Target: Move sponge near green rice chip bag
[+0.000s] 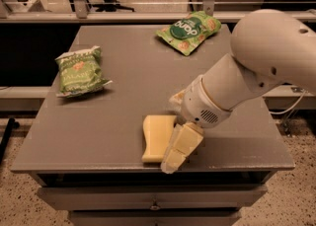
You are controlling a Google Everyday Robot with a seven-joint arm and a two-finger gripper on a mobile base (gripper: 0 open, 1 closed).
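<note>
Grey table (pixel 98 136) across most of the frame, right portion masked by a bulky white arm (pixel 266 57) cut off at the right edge. Dull crinkled green bag (pixel 79 71) at left. Bright green rice chip bag (pixel 189 31) at upper centre, well apart from the sponge (pixel 155 136). Sponge pale yellow, flat, wavy-sided, at the table's front edge, lower centre, right side overlapped by the gripper (pixel 177 152). Gripper angled down over the front lip; open or closed, cannot tell.

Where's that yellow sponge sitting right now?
In the camera view, the sponge lies flat near the middle of the table's front edge, with the gripper at its right side. The green rice chip bag is far off at the back.
</note>
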